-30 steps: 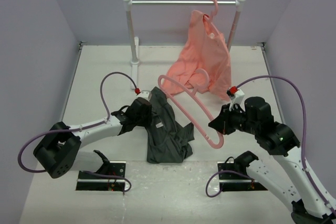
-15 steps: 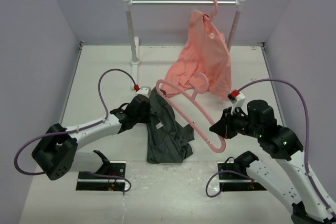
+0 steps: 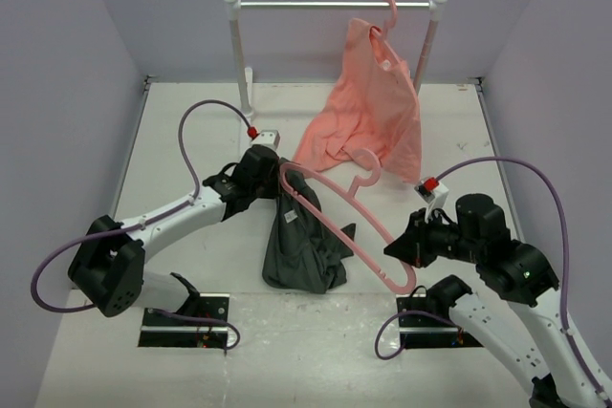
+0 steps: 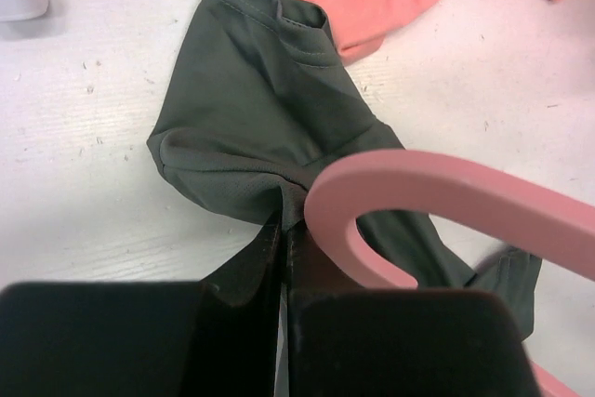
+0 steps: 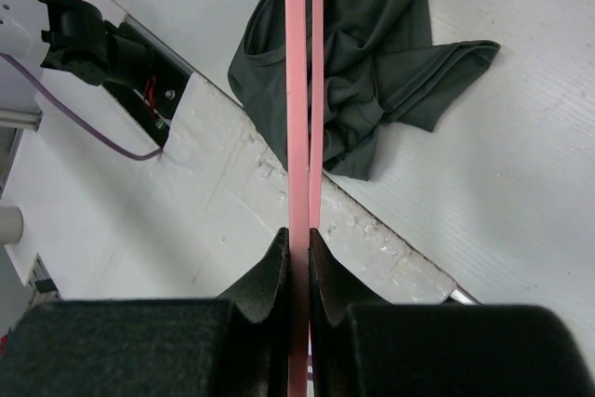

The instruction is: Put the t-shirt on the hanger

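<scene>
A white clothes rack (image 3: 330, 5) stands at the top centre of the overhead view, with a rail between two knobbed posts, on the white counter (image 3: 182, 131). A salmon-pink shirt (image 3: 378, 102) hangs near the rail's right end from a pink hook (image 3: 391, 7), and its lower edge is bunched on the counter. Pale lavender walls (image 3: 57, 64) enclose the left, right and back.

t-shirt (image 4: 251, 109): plain dark charcoal grey
hanger (image 5: 297, 90): pink
hanging shirt (image 3: 373, 112): plain salmon pink
clothes rail (image 3: 335, 5): white
table (image 3: 191, 236): white, small dark specks
cables (image 3: 183, 145): purple
walls (image 3: 57, 93): pale lilac
</scene>
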`<state>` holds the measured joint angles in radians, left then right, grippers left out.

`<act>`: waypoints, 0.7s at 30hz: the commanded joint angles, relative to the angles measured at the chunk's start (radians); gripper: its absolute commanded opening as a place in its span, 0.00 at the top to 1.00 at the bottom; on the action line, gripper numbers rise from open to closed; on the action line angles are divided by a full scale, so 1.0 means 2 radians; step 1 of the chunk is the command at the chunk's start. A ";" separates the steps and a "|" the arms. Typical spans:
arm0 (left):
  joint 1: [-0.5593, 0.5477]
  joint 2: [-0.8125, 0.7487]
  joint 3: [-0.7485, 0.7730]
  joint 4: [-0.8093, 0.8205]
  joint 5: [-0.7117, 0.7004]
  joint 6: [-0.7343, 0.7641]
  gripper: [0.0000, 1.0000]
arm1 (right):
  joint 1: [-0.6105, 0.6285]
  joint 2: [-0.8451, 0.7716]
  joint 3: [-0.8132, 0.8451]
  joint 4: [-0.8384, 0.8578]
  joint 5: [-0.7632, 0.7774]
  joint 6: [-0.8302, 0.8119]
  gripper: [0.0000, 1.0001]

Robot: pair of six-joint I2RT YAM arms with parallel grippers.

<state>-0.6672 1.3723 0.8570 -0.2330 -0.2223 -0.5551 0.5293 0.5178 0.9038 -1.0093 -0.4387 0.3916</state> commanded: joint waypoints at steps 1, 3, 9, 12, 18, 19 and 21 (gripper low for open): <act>0.006 0.010 0.016 -0.003 0.008 0.016 1.00 | 0.001 -0.019 -0.003 -0.005 -0.021 0.016 1.00; 0.006 0.012 0.016 -0.002 0.008 0.016 1.00 | 0.001 -0.021 -0.004 -0.006 -0.023 0.020 1.00; 0.007 0.014 0.018 0.000 0.005 0.016 1.00 | 0.001 -0.035 -0.036 -0.014 -0.028 0.035 1.00; 0.010 0.014 0.023 -0.005 0.003 0.016 1.00 | 0.001 -0.042 -0.047 -0.018 -0.029 0.040 1.00; 0.011 0.009 0.033 -0.011 0.023 0.016 1.00 | 0.001 -0.051 -0.069 -0.009 -0.032 0.056 1.00; 0.011 0.006 0.032 -0.010 0.032 0.015 1.00 | 0.001 -0.049 -0.070 -0.002 -0.028 0.057 1.00; 0.010 -0.005 0.029 -0.007 0.049 0.013 1.00 | 0.001 -0.039 -0.069 0.015 -0.026 0.064 1.00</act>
<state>-0.6548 1.3951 0.8795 -0.2602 -0.1854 -0.5526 0.5301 0.4194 0.7693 -1.0471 -0.4685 0.4802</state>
